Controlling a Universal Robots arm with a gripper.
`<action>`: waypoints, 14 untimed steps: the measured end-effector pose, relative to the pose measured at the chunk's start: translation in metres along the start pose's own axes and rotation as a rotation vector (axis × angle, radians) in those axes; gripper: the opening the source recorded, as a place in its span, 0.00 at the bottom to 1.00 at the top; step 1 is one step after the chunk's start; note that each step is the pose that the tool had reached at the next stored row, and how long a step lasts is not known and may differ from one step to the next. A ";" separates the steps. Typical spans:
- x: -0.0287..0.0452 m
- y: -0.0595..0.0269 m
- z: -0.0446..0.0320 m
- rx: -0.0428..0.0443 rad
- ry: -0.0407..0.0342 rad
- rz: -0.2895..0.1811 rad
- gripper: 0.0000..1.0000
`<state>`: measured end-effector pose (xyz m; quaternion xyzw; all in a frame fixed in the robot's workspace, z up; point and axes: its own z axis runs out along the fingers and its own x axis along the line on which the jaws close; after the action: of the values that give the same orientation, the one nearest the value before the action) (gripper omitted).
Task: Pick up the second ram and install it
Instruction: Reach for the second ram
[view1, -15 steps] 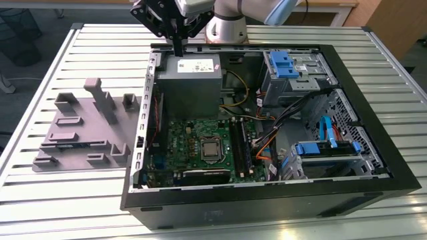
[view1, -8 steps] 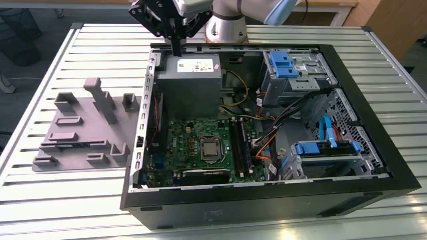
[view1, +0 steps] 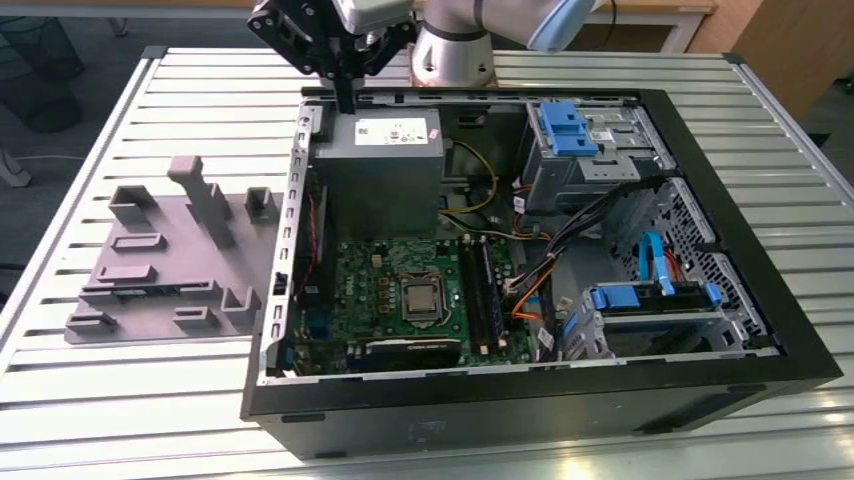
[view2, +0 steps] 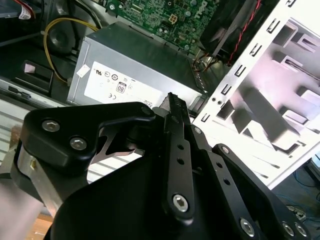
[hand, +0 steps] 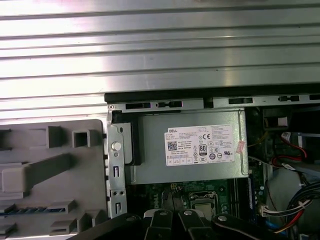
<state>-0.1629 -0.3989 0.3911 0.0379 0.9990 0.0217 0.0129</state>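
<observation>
The second ram (hand: 35, 209), a thin blue strip, sits in the grey tray (hand: 92, 167).

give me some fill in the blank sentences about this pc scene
The claw hangs above the computer case, near its labelled grey ___.
The holder tray lies at the exterior view's ___ of the case.
The motherboard is ___ in colour.
What looks like the second ram, a thin blue strip, sits in the ___.
Missing words: power supply; left; green; holder tray.
</observation>
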 end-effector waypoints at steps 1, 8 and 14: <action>0.0001 0.0000 0.0000 0.0000 0.0000 0.000 0.11; 0.0005 -0.0001 0.0000 0.0000 0.0000 0.000 0.11; 0.0026 -0.0002 0.0000 -0.0001 0.0000 0.000 0.11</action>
<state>-0.1655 -0.3989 0.3911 0.0379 0.9990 0.0217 0.0129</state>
